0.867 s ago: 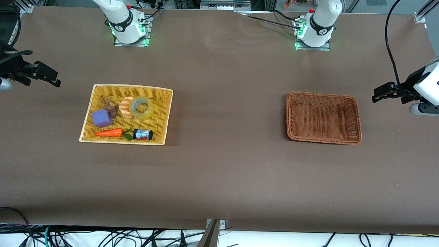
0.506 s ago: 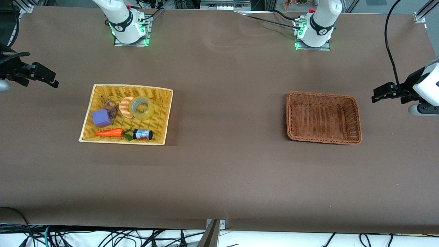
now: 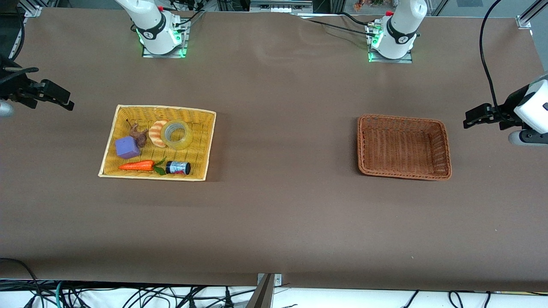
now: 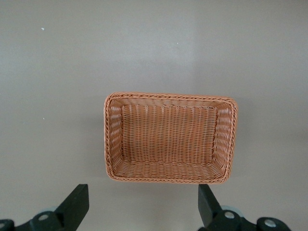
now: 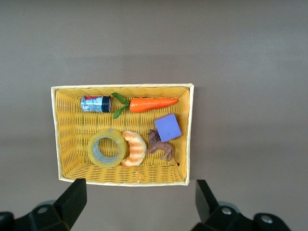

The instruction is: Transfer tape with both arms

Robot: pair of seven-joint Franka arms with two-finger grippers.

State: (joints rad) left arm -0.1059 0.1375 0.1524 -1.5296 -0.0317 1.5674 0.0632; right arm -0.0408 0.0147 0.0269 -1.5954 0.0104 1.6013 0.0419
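Yellow basket [image 3: 112,145], near to far: carrot [image 3: 137,165] and can [image 3: 178,167] along the front wall; tape [image 3: 176,134] a row farther, flat on the weave, hole up, touching the bread toy [image 3: 157,133].

Right gripper [image 3: 53,96] hangs at its own table end, fingers spread, empty; tape sits inward toward the table's middle. Clearly the nearer arm.

Left gripper [image 3: 481,116] waits open beside the brown basket [image 3: 445,141], well apart from the tape.

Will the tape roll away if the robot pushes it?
Probably not. The tape lies flat in the yellow basket, so it would likely slide. It touches the bread toy, which may shift too. It looks stiff enough for a claw.
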